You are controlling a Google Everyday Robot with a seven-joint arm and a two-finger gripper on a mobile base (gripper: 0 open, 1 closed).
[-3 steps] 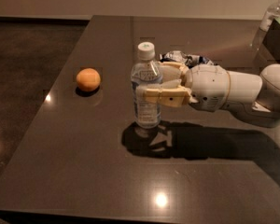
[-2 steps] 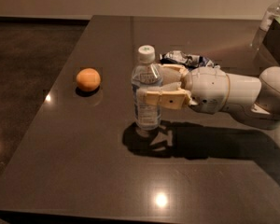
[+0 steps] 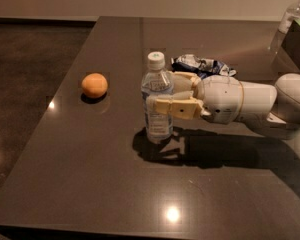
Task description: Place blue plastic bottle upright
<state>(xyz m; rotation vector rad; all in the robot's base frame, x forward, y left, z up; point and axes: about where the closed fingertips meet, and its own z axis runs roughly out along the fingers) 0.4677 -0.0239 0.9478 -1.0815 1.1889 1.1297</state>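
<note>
The blue plastic bottle stands upright on the dark table, white cap on top, pale blue label around its body. My gripper reaches in from the right, its cream fingers opening around the bottle's middle. The bottle's base rests on the table surface.
An orange lies to the left of the bottle. A crumpled blue-and-white wrapper lies behind the gripper. Another clear bottle and a dark box stand at the far right corner. The table's left edge drops to the floor.
</note>
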